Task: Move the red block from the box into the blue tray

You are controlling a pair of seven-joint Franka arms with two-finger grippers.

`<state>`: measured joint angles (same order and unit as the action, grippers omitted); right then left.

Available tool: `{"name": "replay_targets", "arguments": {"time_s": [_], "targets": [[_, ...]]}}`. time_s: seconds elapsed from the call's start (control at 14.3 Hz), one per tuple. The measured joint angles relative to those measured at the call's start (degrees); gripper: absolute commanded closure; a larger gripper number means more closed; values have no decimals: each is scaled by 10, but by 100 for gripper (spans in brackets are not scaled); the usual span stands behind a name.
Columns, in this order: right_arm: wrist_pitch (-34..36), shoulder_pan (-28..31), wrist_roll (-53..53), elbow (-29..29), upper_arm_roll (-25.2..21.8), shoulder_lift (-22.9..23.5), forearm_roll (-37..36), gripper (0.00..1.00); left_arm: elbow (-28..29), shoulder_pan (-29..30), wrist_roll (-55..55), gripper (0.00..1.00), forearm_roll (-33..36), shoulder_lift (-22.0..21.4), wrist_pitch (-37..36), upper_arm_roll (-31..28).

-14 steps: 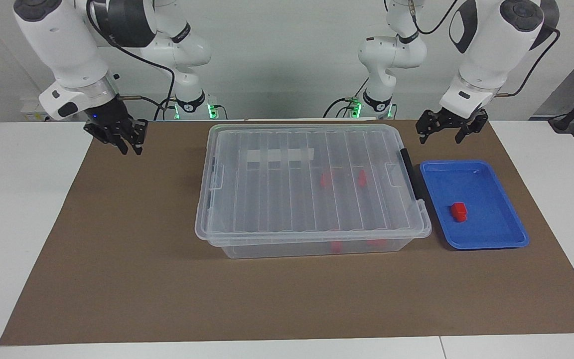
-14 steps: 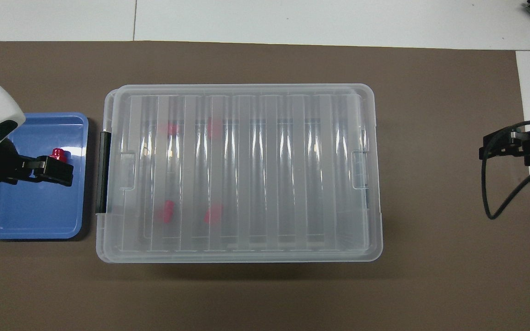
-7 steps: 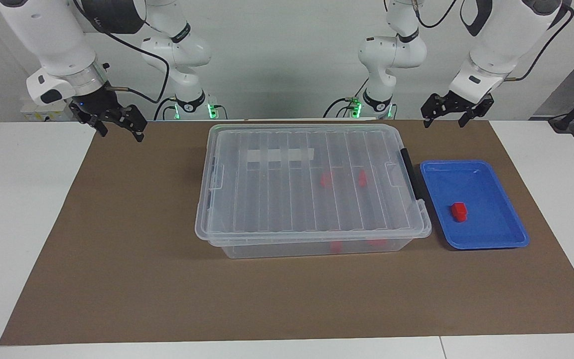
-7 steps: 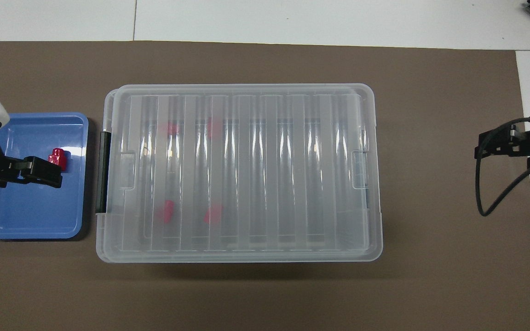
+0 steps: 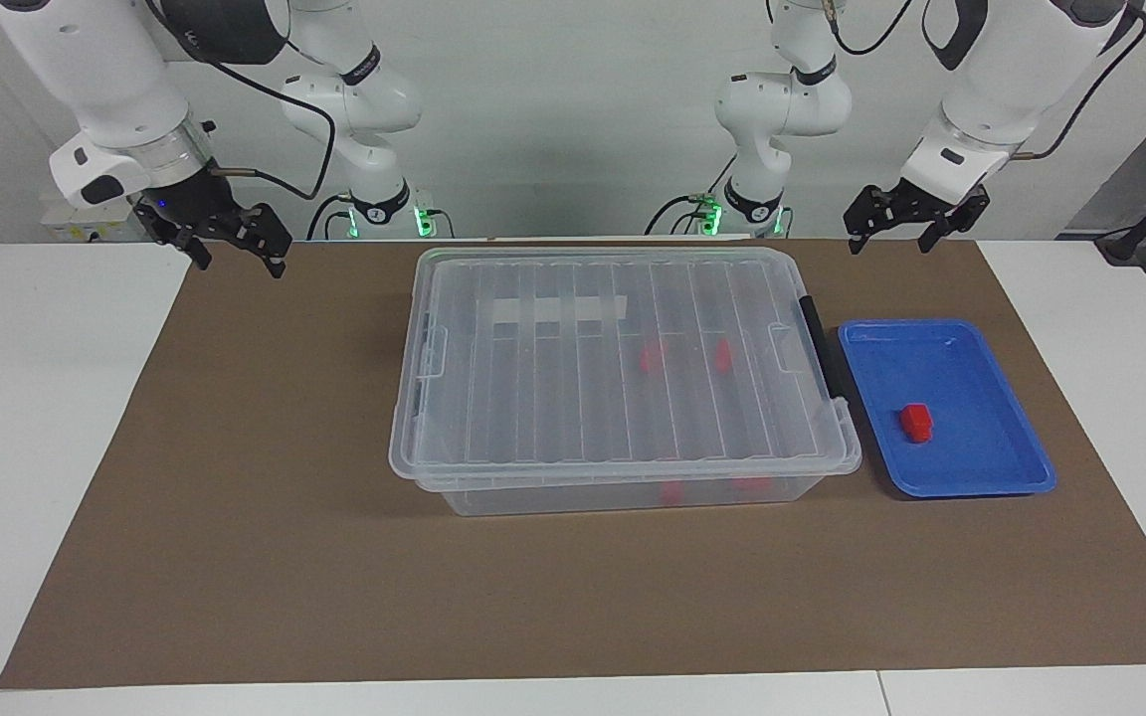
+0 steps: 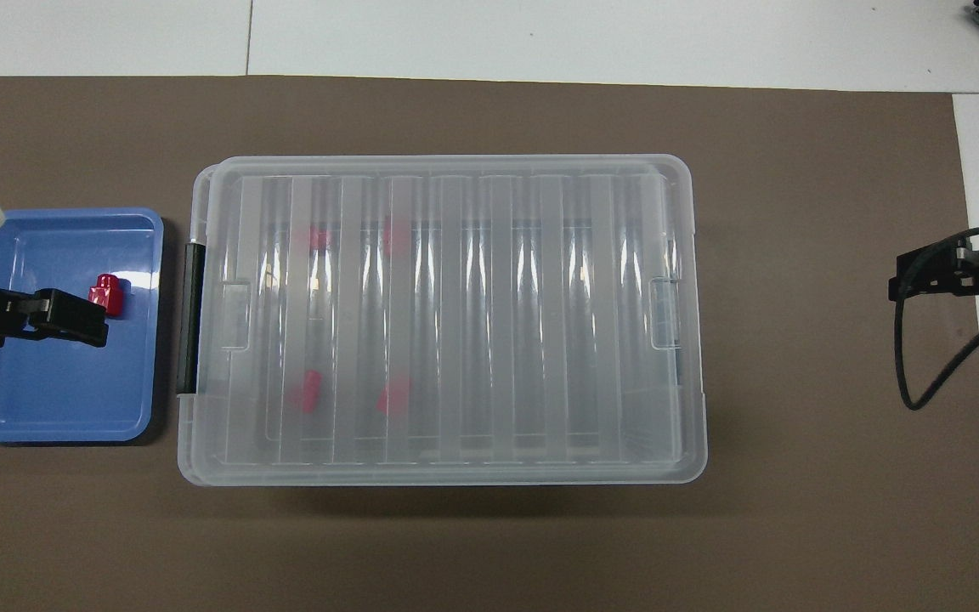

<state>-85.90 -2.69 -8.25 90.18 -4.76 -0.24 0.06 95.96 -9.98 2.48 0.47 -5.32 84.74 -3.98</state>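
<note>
Saw the red block [image 5: 915, 422] lying in the blue tray [image 5: 991, 477], just beside the box [image 5: 623, 373] at the left arm's end. Found the lid closed, 4 more red blocks [image 6: 309, 391] inside. Raised high: left gripper [image 5: 914, 230] spread apart, empty; right gripper [image 5: 235, 244] also spread, empty.

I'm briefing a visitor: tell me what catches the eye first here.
The box, lid on, fills the middle of the brown mat, with red pieces showing through it. Beside it, toward the left arm's end, the blue tray holds the red block. The left gripper and right gripper hang raised, both open.
</note>
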Motion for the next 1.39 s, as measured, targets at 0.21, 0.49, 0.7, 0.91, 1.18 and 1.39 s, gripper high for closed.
{"name": "replay_targets", "arguments": {"time_s": [0.21,0.49,0.7,0.91,1.18,1.39], "targets": [[0,-4,0,0,0,0,0,0,-1,4,-21,0,0,-2,2,-1],[-22,-7,0,6,0,-1,0,0,-1,33,-61,0,0,-2,41,-2],[-32,-7,0,12,0,-2,0,0,-1,42,-67,0,0,-2,44,-2],[-32,-7,0,12,0,-3,0,0,-1,42,-67,0,0,-2,44,3],[-32,-7,0,13,0,-7,0,0,-2,42,-67,0,0,-2,44,6],[-32,-7,0,14,0,-7,0,0,-2,42,-67,0,0,-2,44,5]]}}
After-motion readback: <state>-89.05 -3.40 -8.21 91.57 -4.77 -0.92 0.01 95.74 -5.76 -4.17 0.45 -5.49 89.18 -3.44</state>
